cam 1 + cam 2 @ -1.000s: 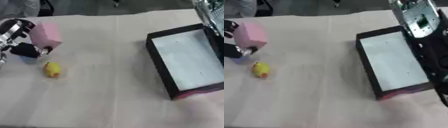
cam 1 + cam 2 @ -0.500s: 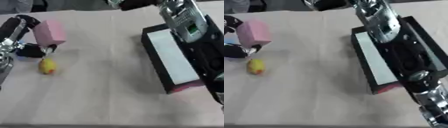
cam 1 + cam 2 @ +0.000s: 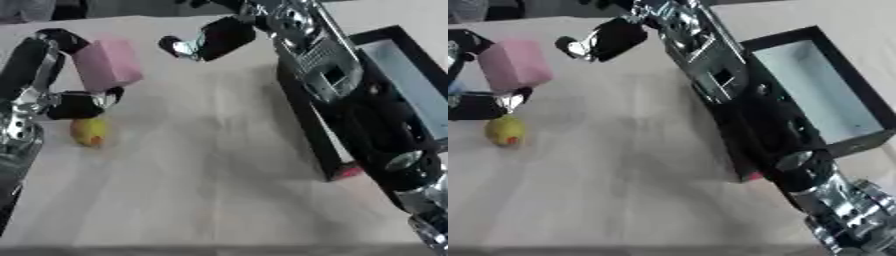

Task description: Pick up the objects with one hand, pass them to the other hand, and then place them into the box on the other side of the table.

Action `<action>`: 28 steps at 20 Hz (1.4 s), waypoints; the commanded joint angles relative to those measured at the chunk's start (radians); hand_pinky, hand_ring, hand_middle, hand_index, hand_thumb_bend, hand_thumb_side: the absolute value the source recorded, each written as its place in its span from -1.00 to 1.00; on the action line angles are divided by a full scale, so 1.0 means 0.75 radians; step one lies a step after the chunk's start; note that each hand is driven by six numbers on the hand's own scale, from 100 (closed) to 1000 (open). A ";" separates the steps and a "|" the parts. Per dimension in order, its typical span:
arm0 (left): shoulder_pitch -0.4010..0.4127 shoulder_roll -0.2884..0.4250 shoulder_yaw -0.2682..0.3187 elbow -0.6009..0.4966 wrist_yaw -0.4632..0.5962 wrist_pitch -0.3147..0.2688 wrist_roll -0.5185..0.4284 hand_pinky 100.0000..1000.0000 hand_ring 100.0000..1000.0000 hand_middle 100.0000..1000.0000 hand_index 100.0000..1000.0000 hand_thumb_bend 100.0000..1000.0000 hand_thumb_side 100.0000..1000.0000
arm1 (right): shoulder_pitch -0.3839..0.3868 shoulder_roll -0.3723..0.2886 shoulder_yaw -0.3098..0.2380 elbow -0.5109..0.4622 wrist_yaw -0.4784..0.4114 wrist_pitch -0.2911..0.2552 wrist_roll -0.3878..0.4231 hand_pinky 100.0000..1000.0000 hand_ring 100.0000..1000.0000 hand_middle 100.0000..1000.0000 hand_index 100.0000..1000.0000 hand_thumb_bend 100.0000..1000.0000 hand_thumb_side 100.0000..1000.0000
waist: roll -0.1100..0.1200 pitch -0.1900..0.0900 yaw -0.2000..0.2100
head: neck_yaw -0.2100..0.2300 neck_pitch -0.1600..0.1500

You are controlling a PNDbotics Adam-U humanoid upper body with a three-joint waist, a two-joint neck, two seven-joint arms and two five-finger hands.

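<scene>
Your right hand has swung across, fingers apart, toward the pink block your left hand grips. Next comes the pass, it seems.

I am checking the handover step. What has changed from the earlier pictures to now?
The right arm has swung across the table, over the box, and the right hand now reaches toward the pink block. The left hand still holds that block up. The yellow object stays on the table.
</scene>
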 commanded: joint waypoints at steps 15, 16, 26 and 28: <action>0.000 0.017 -0.004 -0.065 0.075 -0.050 0.016 0.51 0.38 0.16 -0.16 -0.68 -1.00 | 0.006 0.032 0.058 -0.050 0.030 -0.034 0.189 0.76 0.72 0.81 0.74 -0.25 -0.92 | -0.005 -0.034 0.007 | -0.028 -0.031; -0.004 0.013 -0.006 -0.066 0.078 -0.051 0.016 0.51 0.37 0.16 -0.16 -0.68 -1.00 | 0.007 0.035 0.062 -0.047 0.034 -0.037 0.192 0.76 0.72 0.80 0.73 -0.25 -0.91 | -0.005 -0.033 0.007 | -0.029 -0.032; -0.014 -0.026 -0.019 -0.085 0.120 -0.054 0.012 0.51 0.37 0.15 -0.17 -0.70 -1.00 | 0.016 0.064 0.075 -0.039 0.075 -0.051 0.138 0.75 0.71 0.79 0.73 -0.21 -1.00 | -0.002 -0.028 0.015 | -0.037 -0.040; -0.016 -0.031 -0.023 -0.087 0.128 -0.054 0.008 0.51 0.37 0.15 -0.17 -0.70 -0.99 | 0.016 0.066 0.079 -0.041 0.083 -0.054 0.123 0.75 0.71 0.79 0.73 -0.20 -1.00 | -0.002 -0.028 0.017 | -0.037 -0.042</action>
